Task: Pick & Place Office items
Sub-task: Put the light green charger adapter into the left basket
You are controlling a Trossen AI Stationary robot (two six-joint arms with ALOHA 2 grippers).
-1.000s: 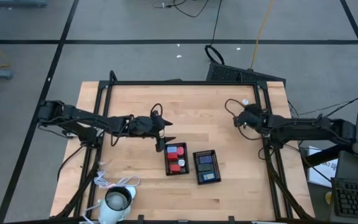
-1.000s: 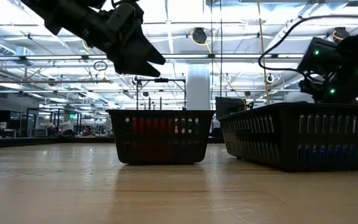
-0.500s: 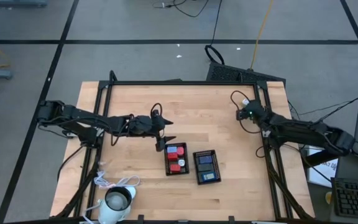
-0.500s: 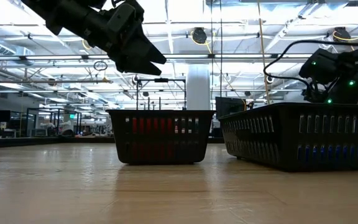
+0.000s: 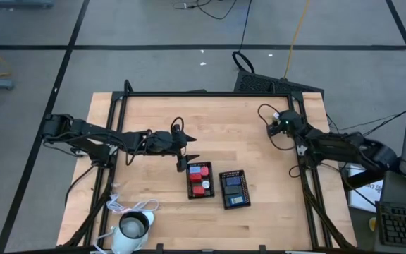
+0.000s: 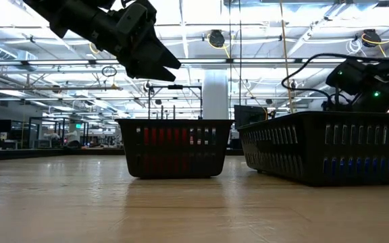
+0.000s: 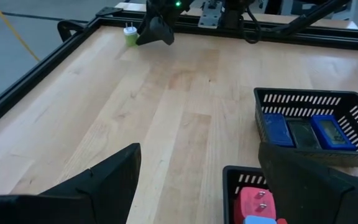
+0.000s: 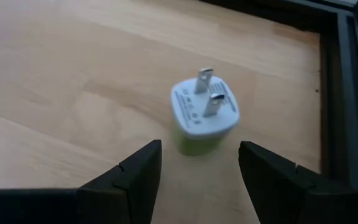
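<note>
1. Right gripper (image 8: 197, 165): hung low over the table's (image 5: 154, 116) far right corner, by the black frame rail. Fingers (image 8: 132, 177) stood spread, one to each side of a small plug adapter (image 8: 201, 121), not touching it.
2. Plug adapter: pale green-white body, standing on the wood with two metal prongs pointing up. In the left wrist view it sat at the far corner (image 7: 130, 35), directly beside the right gripper's tip (image 7: 156, 34). In the high view it showed as a pale dot (image 5: 278, 115).
3. Left gripper (image 5: 183, 156): held above the table, just beside the far end of the left tray (image 5: 201, 180). Fingers (image 7: 114, 180) were spread wide, with nothing between them. The low view showed it (image 6: 155, 61) raised well over the tray tops.
4. Left tray: black mesh, near the table's centre, holding red blocks (image 5: 201, 185) and a light blue piece (image 5: 196, 170).
5. Right tray (image 5: 235, 189): black mesh, just beside the left tray, holding dark blue blocks (image 7: 278, 129) in a row.
6. White cup-like thing (image 5: 132, 227): with a cord, stood at the table's near left edge, well apart from both trays.
</note>
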